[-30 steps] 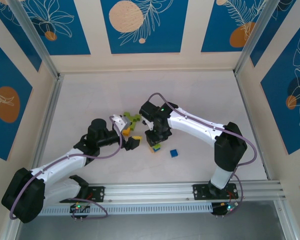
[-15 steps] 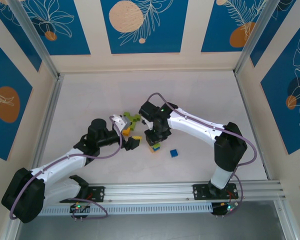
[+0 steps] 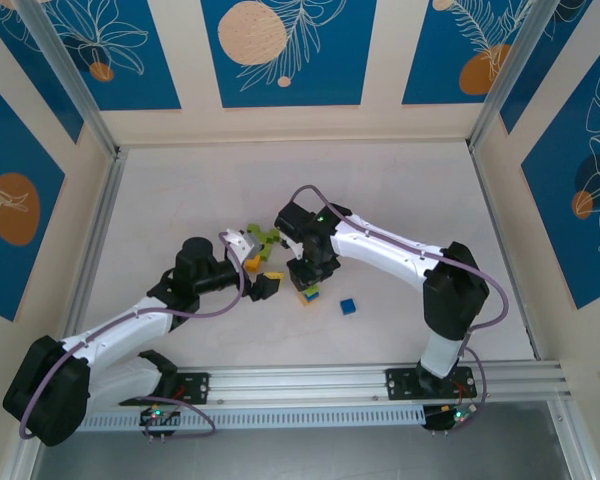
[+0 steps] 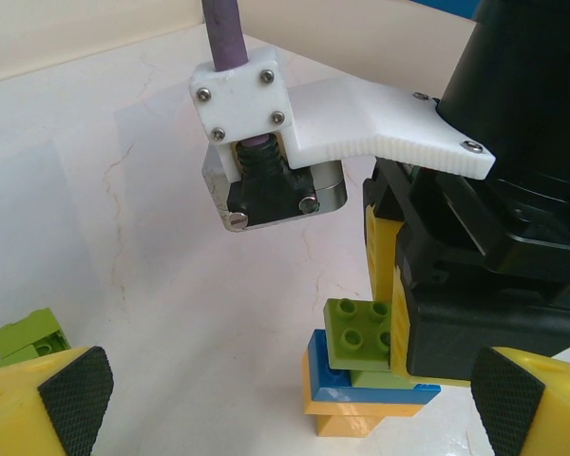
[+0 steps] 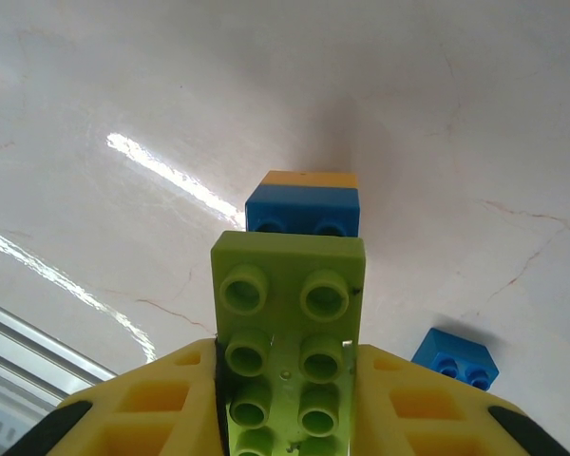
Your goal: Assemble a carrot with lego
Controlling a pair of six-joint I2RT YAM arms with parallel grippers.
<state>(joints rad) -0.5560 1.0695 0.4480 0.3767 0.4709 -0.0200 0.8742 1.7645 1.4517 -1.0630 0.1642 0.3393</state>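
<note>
My right gripper [image 5: 290, 404] is shut on a long lime green lego brick [image 5: 290, 313], studs toward the camera. The brick rests on a small stack: a blue brick [image 5: 302, 209] on an orange brick [image 5: 309, 178]. In the left wrist view the lime brick [image 4: 359, 332] sits on the blue one [image 4: 361, 388] over the orange base [image 4: 347, 416], with the right gripper [image 4: 456, 294] clamped on it from the right. My left gripper [image 4: 285, 408] is open, its pads wide on either side of this stack. From above, the stack [image 3: 310, 293] lies under the right gripper [image 3: 310, 275], the left gripper [image 3: 257, 268] beside it.
A loose blue brick [image 3: 348, 306] lies right of the stack, seen too in the right wrist view [image 5: 456, 359]. A cluster of lime green bricks [image 3: 263, 237] sits behind the left gripper, one showing at the left [image 4: 24, 337]. An aluminium rail [image 3: 380, 380] runs along the near edge.
The right arm has shifted very slightly left with the lime brick in its grip. The left arm has stayed still and open.
</note>
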